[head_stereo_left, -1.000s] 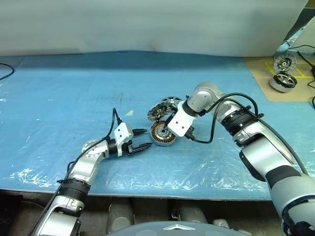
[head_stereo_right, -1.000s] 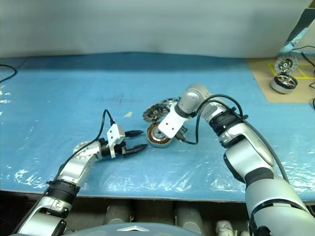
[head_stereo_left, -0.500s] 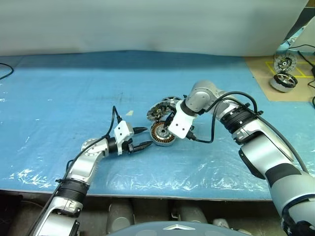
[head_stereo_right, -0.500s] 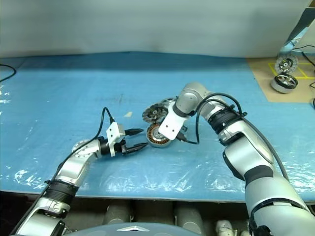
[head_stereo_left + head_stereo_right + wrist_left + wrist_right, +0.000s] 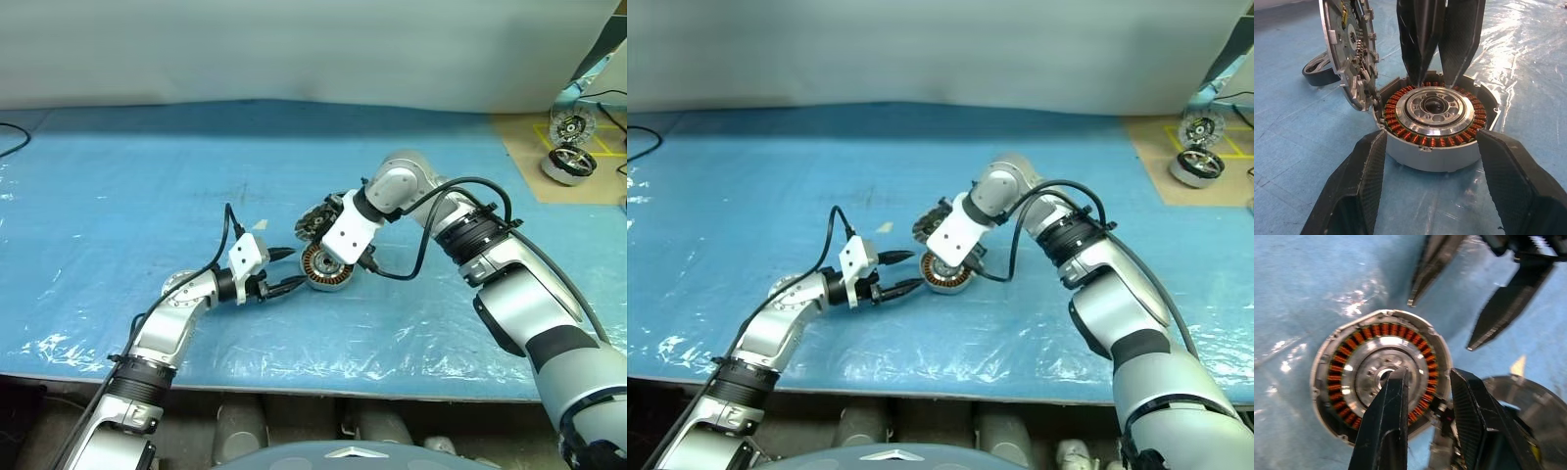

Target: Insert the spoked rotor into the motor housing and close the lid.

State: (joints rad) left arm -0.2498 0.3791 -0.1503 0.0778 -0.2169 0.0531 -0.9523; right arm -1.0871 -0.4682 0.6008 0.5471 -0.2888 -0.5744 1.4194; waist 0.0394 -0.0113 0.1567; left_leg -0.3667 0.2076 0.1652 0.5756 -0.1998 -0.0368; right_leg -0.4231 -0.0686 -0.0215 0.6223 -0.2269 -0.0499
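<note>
A blue plastic sheet (image 5: 147, 186) (wrinkled, glossy near the front edge) covers the tabletop (image 5: 294, 387). On it rest the motor housing (image 5: 326, 268) and a brown board (image 5: 549, 147) at the far right corner.

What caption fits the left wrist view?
Open left tool faces the housing, lid raised beside it.

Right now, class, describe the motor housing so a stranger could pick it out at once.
Start at the blue sheet covering the table and go to its middle, where the two grippers meet. The motor housing is the short silver can lying there, open side showing. Unlike the wheel-like motors on the brown board, it shows a ring of copper windings.
</note>
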